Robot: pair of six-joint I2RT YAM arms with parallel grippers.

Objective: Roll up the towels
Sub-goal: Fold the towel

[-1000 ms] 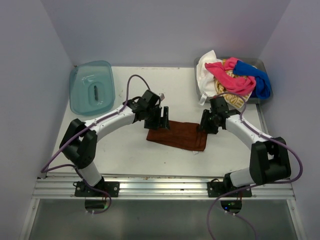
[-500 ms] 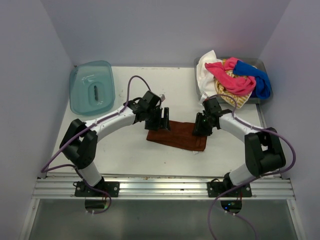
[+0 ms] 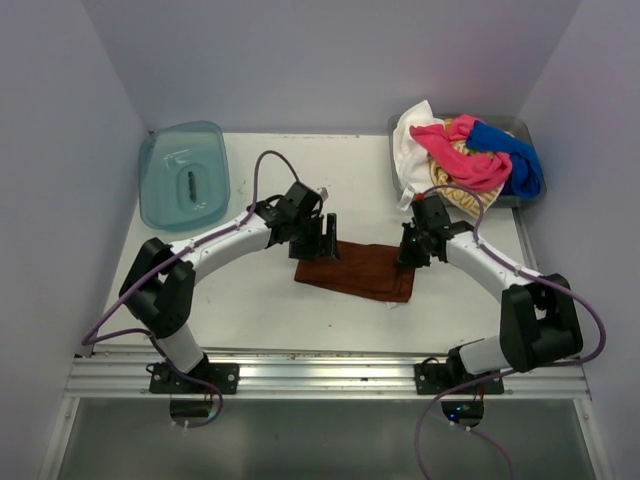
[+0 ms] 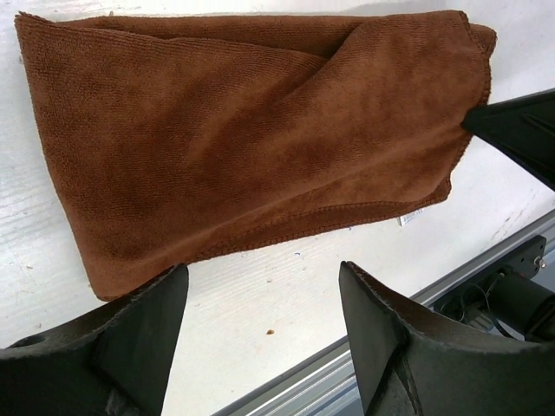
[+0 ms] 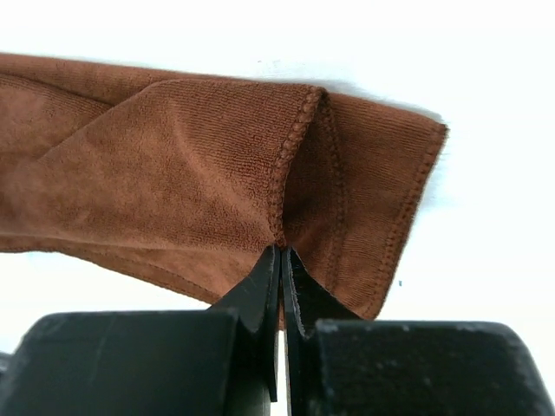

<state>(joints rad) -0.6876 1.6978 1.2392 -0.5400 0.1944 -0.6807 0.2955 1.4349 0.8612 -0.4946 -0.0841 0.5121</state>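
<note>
A rust-brown towel (image 3: pixel 355 268) lies folded flat on the white table between my two arms. My right gripper (image 3: pixel 408 258) is at its right end. In the right wrist view the jaws (image 5: pixel 282 250) are shut on the rust-brown towel (image 5: pixel 173 173), pinching a stitched hem, and the cloth puckers at the tips. My left gripper (image 3: pixel 322 240) stands open at the left end. The left wrist view shows its fingertips (image 4: pixel 260 277) apart over bare table, just off the towel's (image 4: pixel 243 130) edge. More towels are heaped at the back right: pink (image 3: pixel 460 155), blue (image 3: pixel 515 160), white (image 3: pixel 410 140).
The heap sits in a grey tray (image 3: pixel 520 122) at the back right corner, with a yellow-and-white striped towel (image 3: pixel 462 198) spilling over its front. A translucent teal plastic tray (image 3: pixel 185 175) lies right side up at the back left. A metal rail (image 3: pixel 320 375) runs along the near edge.
My right gripper has closed from open onto the towel's right end after shifting slightly there. The left arm and its open gripper have stayed still.
</note>
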